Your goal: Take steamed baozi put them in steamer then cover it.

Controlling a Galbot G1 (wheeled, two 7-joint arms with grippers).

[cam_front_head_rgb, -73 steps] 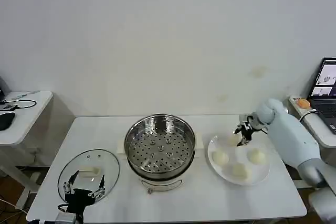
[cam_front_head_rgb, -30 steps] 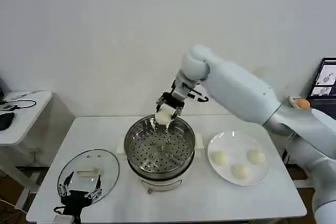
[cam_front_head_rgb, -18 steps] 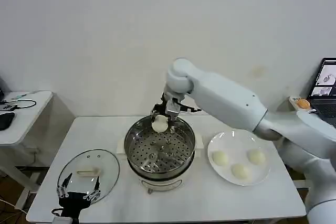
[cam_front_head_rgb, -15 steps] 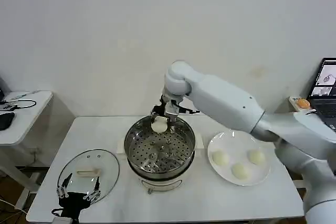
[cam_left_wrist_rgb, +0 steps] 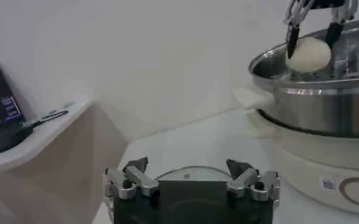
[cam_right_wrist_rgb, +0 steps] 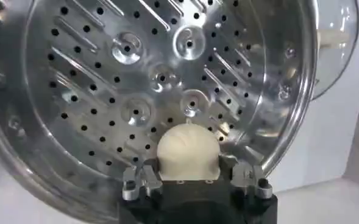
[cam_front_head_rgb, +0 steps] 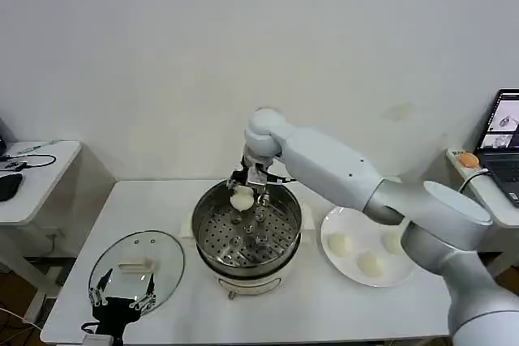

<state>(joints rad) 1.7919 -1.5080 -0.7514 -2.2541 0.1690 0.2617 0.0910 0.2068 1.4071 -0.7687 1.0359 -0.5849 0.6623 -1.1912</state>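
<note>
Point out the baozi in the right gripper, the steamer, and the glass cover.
baozi (cam_front_head_rgb: 241, 198): head view, on its rounded top between the fingers.
steamer (cam_front_head_rgb: 248, 233): head view, on the perforated tray.
cover (cam_front_head_rgb: 136, 266): head view, on its cream-white handle.

Pretty even, bright indoor light, soft shadows only. The steamer throws a lot of glare off its perforated tray, brightest around 3 o'clock by the rim. Left wrist view looks soft and hazy, with washed-out white wall.
</note>
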